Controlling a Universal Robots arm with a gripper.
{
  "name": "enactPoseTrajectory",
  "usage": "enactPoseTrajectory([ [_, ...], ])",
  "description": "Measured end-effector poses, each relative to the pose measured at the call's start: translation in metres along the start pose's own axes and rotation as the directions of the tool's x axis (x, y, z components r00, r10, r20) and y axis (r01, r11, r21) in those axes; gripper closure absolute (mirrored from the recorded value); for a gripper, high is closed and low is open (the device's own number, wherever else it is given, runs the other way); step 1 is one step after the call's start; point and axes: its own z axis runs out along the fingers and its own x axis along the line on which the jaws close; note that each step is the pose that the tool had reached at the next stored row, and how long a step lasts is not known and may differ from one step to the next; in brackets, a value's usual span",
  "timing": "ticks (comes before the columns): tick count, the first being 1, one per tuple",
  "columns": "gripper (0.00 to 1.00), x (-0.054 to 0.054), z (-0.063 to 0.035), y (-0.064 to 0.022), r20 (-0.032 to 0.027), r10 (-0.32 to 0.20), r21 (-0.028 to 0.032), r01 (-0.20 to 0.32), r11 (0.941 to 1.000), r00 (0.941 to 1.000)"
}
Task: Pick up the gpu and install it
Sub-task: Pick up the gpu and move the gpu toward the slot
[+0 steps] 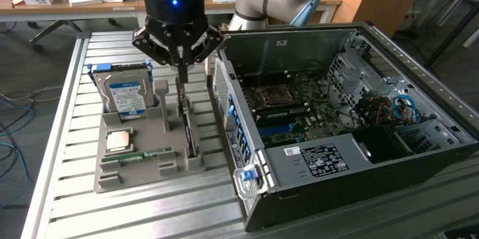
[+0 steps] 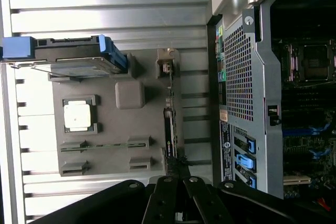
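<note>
Grey moulded tray [image 1: 150,132] on the slatted aluminium table [image 1: 90,211], carrying a blue-labelled hard drive [image 1: 125,96] upright at the back, a square processor [image 1: 118,139], a green memory stick [image 1: 138,155] and the gpu [image 1: 190,135]. Gpu standing on edge in the slot nearest the computer case [image 1: 299,205]. Seen edge-on from the wrist as a thin dark strip [image 2: 169,129], running parallel to the case's perforated rear panel, close beside it but apart.

Gripper [image 1: 179,69] directly above that slot, jaws drawn fully together over the card's upper edge, at the end farther back in the exterior view. From the wrist, fingertips [image 2: 177,174] converging right above the card's end. Closed empty above the gpu, by the look of both views.

Not yet grasped, apparently. Not yet lifted: lower edge down in the tray slot, card upright.

Left undone: the grasp, the lift clear of the tray and the whole install. Case lying open on its side, motherboard [image 1: 299,96] exposed, no card visible in its expansion slots
</note>
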Motion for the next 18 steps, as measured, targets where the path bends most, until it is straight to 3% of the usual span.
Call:
enactPoseTrajectory([
  [10, 0.89, 0.0, 0.0, 0.0, 0.0, 0.0, 0.0, 0.0, 1.0, 1.0],
  [18, 0.53, 0.0, 0.0, 0.0, 0.0, 0.0, 0.0, 0.0, 1.0, 1.0],
])
